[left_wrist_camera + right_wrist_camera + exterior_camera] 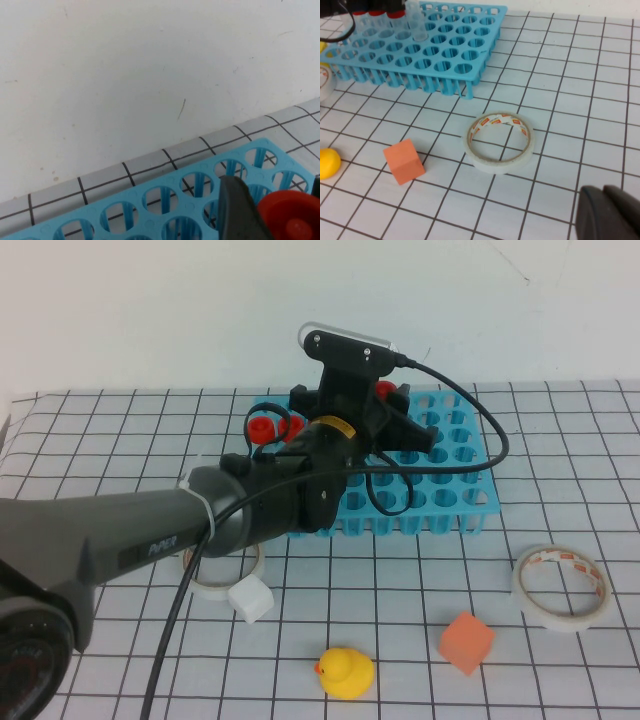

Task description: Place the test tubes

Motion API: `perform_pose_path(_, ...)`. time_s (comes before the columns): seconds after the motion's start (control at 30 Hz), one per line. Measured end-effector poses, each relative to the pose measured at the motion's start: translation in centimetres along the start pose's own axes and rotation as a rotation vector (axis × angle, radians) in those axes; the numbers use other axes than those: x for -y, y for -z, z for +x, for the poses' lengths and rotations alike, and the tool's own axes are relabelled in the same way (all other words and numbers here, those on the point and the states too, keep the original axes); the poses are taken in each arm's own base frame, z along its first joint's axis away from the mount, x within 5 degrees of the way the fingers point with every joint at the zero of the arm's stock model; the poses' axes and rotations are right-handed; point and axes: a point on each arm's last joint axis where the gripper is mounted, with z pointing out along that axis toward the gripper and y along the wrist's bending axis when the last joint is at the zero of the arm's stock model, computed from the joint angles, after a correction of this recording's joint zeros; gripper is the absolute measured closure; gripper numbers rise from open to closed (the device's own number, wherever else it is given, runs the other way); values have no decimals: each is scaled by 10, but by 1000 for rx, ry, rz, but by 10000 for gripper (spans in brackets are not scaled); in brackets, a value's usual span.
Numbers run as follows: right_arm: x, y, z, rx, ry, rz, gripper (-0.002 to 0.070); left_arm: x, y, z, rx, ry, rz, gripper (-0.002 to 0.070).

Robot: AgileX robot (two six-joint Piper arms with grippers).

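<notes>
1. Over the far rows of the blue rack (455, 495), the left claw (278, 214) is part-closed on a red-capped test tube (292, 220). It grips the tube at its capped end, between both fingers. From the right wrist view, the clear body hangs upright above the holes.
2. I judge the tube to be light, stiff, smooth and breakable. It is likely slippery in the grip, so a hold high by the cap suits it, firm but not crushing.
3. My left arm reaches far forward across the bench (100, 420), with its wrist above the rack. Other capped tubes (262, 427) stand at the rack's back left.
4. My right claw (607, 212) is closed on nothing. It hangs over the bench near the tape roll (500, 142), well apart from the rack.
</notes>
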Motion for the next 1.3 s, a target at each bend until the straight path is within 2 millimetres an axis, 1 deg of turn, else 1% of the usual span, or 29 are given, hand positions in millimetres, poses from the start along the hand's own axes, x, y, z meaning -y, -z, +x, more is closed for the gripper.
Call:
perform_pose_path(0.37, 0, 0, 0, 0, 0, 0, 678, 0, -4, 12, -42, 0, 1, 421)
perform_pose_path(0.5, 0, 0, 0, 0, 0, 0, 678, 0, -4, 12, -44, 0, 2, 413)
perform_pose_path(0.53, 0, 0, 0, 0, 0, 0, 678, 0, -4, 13, -45, 8, -1, 393)
perform_pose_path(0.6, 0, 0, 0, 0, 0, 0, 678, -1, -4, 12, -51, 26, -6, 328)
perform_pose_path(0.67, 0, 0, 0, 0, 0, 0, 678, -1, -2, 9, -49, 53, -12, 255)
perform_pose_path(0.7, 0, 0, 0, 0, 0, 0, 678, -1, 0, 6, -43, 59, -14, 235)
perform_pose_path(0.77, 0, 0, 0, 0, 0, 0, 678, -1, 4, -4, -23, 53, -15, 207)
perform_pose_path(0.83, 0, 0, 0, 0, 0, 0, 678, -1, 10, -18, 8, 21, -11, 197)
perform_pose_path(0.9, 0, 0, 0, 0, 0, 0, 678, 0, 18, -34, 43, -21, -8, 196)
perform_pose_path(0.97, 0, 0, 0, 0, 0, 0, 678, 0, 29, -54, 88, -65, -5, 213)
perform_pose_path(1.0, 0, 0, 0, 0, 0, 0, 678, 1, 34, -62, 108, -82, -5, 226)
perform_pose_path(1.1, 0, 0, 0, 0, 0, 0, 678, 1, 57, -98, 194, -136, -7, 288)
perform_pose_path(1.17, 0, 0, 0, 0, 0, 0, 678, 0, 77, -123, 259, -161, -10, 342)
perform_pose_path(1.27, 0, 0, 0, 0, 0, 0, 678, -1, 108, -158, 356, -188, -20, 423)
perform_pose_path(1.3, 0, 0, 0, 0, 0, 0, 678, -1, 117, -166, 383, -190, -22, 443)
